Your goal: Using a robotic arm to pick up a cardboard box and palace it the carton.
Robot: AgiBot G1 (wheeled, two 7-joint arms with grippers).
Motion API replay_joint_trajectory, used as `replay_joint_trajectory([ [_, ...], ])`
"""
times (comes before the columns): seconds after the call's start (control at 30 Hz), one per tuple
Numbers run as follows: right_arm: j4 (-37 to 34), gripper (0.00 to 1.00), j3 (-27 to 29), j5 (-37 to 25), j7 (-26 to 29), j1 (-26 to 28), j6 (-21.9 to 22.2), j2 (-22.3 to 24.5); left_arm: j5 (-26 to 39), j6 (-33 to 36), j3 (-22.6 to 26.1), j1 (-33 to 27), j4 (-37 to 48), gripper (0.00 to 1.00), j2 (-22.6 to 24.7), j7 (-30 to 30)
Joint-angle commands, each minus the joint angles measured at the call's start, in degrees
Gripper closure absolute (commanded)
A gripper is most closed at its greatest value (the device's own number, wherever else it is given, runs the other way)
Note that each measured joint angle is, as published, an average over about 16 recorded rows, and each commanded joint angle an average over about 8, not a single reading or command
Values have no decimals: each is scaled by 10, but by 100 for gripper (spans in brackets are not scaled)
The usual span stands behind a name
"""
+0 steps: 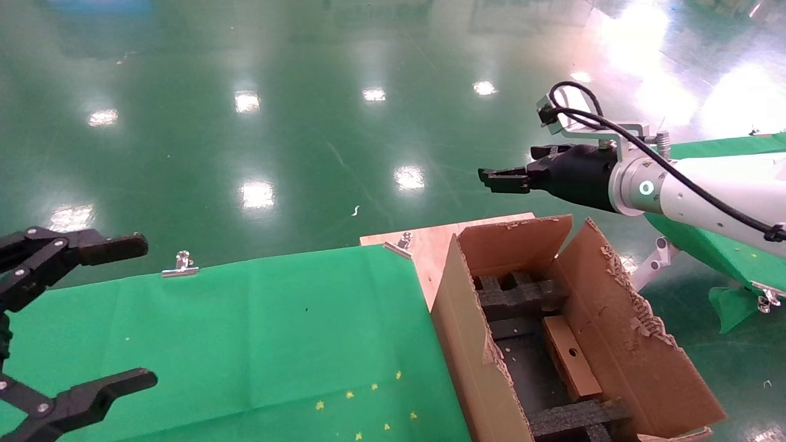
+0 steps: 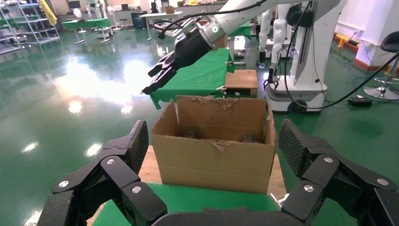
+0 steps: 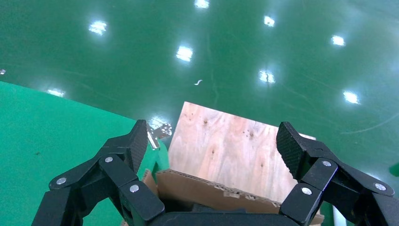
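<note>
Cardboard, light and stiff: the small box point(image 1: 571, 357) already lies tilted inside the carton point(image 1: 466, 344), among black foam point(image 1: 522, 298).
I'd grip it across its narrow sides; its lower end is hidden by foam. Right gripper point(image 1: 500, 179) hovers above the carton's far flap, spread wide and empty; left gripper point(image 1: 110, 313) is parked wide over the bench's point(image 1: 258, 331) left edge.

The cardboard box point(image 1: 571, 357), small, brown and closed, with a round hole in its upper face, lies tilted inside the carton point(image 1: 620, 344), resting among black foam inserts. The carton, large, corrugated and brown, stands open at the right end of the desk, its flaps ragged and spread outward. The robotic arm point(image 1: 700, 187), white with a green-lit ring, extends from the right above the carton's far edge, its black pincer point(image 1: 500, 180) empty and pointing left.
</note>
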Motion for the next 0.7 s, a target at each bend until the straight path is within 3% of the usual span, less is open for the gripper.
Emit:
replay_joint_trajectory([
  [0.03,1,0,0,5,-1,3,1,0,0,0,0,0,0,0,0,0],
  [0.27,-3,0,30,29,-35,-18,-26,-4,0,0,0,0,0,0,0,0],
  [0.7,-13,0,178,162,-209,-105,-151,-22,0,0,0,0,0,0,0,0],
])
